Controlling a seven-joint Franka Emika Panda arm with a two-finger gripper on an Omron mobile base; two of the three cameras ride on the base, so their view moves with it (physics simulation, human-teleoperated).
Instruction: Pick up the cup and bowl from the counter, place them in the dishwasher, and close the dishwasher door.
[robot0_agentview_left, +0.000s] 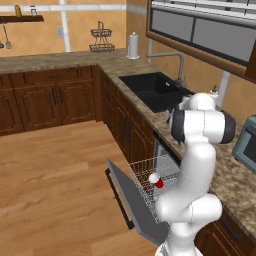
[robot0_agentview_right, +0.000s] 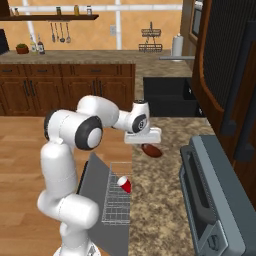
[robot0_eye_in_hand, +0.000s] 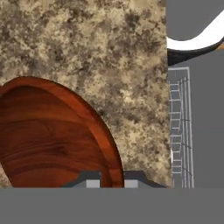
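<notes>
With cup (robot0_agentview_left: 157, 180) already lying in dishwasher (robot0_agentview_left: 155, 185) rack, bowl step in hand: bowl (robot0_eye_in_hand: 52, 135) on counter (robot0_eye_in_hand: 96, 43), gripper (robot0_eye_in_hand: 111, 178) jaws narrowed astride its rim, seemingly pinching it. Next, likely: lift clear, carry to rack over open dishwasher door (robot0_agentview_left: 132, 200).

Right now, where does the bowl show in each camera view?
Left base view: I can't make it out behind the arm.
Right base view: the bowl lies on the counter, just under the claw.
Hand view: bowl at lower left, rim between the fingertips.
Shared landmark: the dishwasher rack.
</notes>
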